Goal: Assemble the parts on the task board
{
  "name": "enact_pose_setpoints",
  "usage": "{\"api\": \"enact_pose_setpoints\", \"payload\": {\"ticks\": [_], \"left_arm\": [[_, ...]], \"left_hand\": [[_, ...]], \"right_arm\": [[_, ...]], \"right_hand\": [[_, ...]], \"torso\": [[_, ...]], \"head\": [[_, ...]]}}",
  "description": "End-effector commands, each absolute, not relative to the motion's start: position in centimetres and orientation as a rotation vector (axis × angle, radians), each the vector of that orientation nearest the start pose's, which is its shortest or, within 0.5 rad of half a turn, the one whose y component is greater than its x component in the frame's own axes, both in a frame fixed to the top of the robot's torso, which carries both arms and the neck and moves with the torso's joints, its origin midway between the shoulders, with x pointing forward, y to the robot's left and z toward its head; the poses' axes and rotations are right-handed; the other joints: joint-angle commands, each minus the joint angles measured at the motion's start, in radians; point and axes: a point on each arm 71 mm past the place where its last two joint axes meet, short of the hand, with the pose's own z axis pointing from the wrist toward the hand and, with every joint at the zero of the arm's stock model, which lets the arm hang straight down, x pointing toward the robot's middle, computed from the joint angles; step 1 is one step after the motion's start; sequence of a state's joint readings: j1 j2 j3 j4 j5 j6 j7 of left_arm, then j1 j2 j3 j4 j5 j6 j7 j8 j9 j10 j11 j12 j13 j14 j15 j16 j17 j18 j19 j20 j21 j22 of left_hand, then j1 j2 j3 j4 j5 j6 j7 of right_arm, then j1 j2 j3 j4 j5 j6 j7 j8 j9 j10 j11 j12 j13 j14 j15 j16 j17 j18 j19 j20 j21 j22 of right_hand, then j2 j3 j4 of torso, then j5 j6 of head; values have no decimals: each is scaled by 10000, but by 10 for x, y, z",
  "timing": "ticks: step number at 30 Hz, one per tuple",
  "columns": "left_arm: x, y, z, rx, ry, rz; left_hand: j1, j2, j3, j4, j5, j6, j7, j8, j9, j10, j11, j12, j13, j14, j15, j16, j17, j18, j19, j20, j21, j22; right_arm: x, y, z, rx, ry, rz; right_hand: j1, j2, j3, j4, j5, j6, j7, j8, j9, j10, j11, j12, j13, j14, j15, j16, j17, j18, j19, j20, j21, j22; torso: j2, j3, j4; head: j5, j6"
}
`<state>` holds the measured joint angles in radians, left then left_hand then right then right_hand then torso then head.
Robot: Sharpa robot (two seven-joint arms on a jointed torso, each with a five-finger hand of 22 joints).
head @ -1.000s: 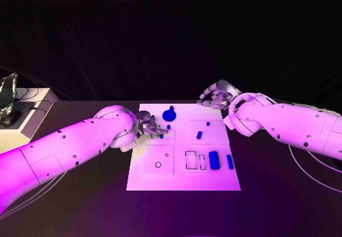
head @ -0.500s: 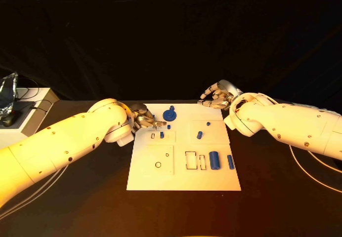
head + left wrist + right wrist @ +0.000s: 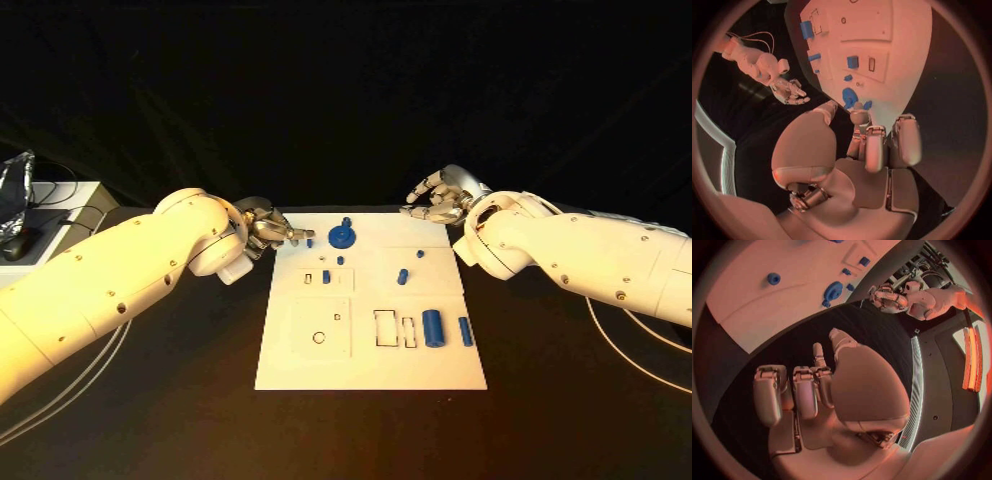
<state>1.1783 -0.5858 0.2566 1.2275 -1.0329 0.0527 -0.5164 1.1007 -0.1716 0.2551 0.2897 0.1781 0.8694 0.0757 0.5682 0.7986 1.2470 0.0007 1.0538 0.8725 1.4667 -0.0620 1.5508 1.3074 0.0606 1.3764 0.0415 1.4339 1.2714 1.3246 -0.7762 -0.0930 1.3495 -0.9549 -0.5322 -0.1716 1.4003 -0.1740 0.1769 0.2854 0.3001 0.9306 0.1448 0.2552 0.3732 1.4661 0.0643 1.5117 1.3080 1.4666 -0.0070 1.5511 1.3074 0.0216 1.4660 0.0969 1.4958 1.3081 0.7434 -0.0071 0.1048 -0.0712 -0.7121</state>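
Over the last second the left hand (image 3: 273,233) drew back from the inner part of the task board (image 3: 371,372) to its far left corner, where it hung at the board's left edge with a small blue part (image 3: 309,241) showing at its fingertips. The left wrist view showed a blue piece (image 3: 867,105) just beyond the fingers, next to the larger round blue part (image 3: 849,96). Judgement: probably no part was lifted from the board (not confirmed). Whether the left hand actually pinched that piece, I could not tell; the fingers were curled in close together.

The right hand (image 3: 438,197) held the same spot off the board's far right corner, over the black table (image 3: 173,420), fingers loosely curled and apart, nothing in them.

The other parts lay unmoved: a blue cylinder (image 3: 433,325) and a slimmer one (image 3: 466,329) near the right edge, small pieces mid-board (image 3: 404,274).

Hard to read: the contact at the left fingertips, hidden by the hand itself, and the outlined recesses at the near left of the board, too small to tell whether filled.
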Motion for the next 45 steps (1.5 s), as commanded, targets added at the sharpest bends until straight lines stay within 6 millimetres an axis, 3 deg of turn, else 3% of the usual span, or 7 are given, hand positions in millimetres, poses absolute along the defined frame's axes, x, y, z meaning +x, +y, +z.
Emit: {"api": "enact_pose_setpoints", "payload": {"ticks": [1,5,12,17,35,45], "left_arm": [[563,181,-156,-5524,20550,-6634],[572,191,-158,-5955,20444,-6398],[586,198,-161,-6295,20359,-5946],[593,200,-163,-6322,20328,-5619],[601,186,-159,-6163,20238,-5598],[601,179,-155,-5940,20353,-5802]], "left_hand": [[99,-6,-76,17,66,-103,42,-94,-68,-113,48,-52,-77,875,72,-44,2104,66,-1,67,-15,5],[132,32,-260,27,128,-361,189,-319,-239,-361,180,-148,-289,873,189,-40,2105,74,-20,174,-32,-13],[221,69,-297,26,200,-409,231,-370,-296,-414,222,-108,-288,875,230,-35,2113,71,-7,220,-23,10],[225,56,-321,30,203,-414,239,-377,-306,-420,229,-91,-278,879,238,-29,2126,67,4,228,-15,28],[183,58,-410,48,216,-429,261,-398,-341,-430,252,-24,-228,893,263,-9,2167,58,32,255,6,74],[163,86,-443,46,218,-403,259,-390,-352,-391,254,50,-159,912,270,19,2228,46,72,266,35,134]], "right_arm": [[538,-241,-148,4540,15311,6474],[537,-242,-147,4559,15286,6455],[537,-243,-146,4560,15225,6478],[537,-242,-144,4545,15179,6507],[537,-239,-137,4479,14881,6655],[538,-238,-135,4472,14805,6700]], "right_hand": [[-100,-15,57,10,35,-56,-6,60,13,515,-21,-48,2079,870,-23,-36,1891,-17,670,-14,-42,2180],[-139,-44,101,7,40,-85,-7,76,75,508,-23,-58,2070,866,-26,-44,1873,-12,662,-18,-66,2169],[-139,-44,101,7,40,-85,-7,76,75,508,-23,-58,2070,866,-26,-44,1873,-12,662,-18,-66,2169],[-139,-48,108,4,43,-87,-8,78,82,511,-24,-54,2074,866,-27,-44,1874,-13,663,-18,-65,2170],[-141,-67,117,-1,46,-99,-8,79,96,428,-24,-155,1988,843,-28,-76,1773,27,588,-19,-226,2081],[-142,-71,118,-1,45,-102,-8,79,99,398,-24,-191,1957,822,-28,-105,1685,52,540,-19,-326,2025]], "torso": [[23,-2,-14],[36,1,-8],[148,-7,-28],[229,-6,-51],[442,23,-128],[434,23,-134]], "head": [[23,68],[56,112],[122,186],[71,233],[157,360],[142,331]]}}
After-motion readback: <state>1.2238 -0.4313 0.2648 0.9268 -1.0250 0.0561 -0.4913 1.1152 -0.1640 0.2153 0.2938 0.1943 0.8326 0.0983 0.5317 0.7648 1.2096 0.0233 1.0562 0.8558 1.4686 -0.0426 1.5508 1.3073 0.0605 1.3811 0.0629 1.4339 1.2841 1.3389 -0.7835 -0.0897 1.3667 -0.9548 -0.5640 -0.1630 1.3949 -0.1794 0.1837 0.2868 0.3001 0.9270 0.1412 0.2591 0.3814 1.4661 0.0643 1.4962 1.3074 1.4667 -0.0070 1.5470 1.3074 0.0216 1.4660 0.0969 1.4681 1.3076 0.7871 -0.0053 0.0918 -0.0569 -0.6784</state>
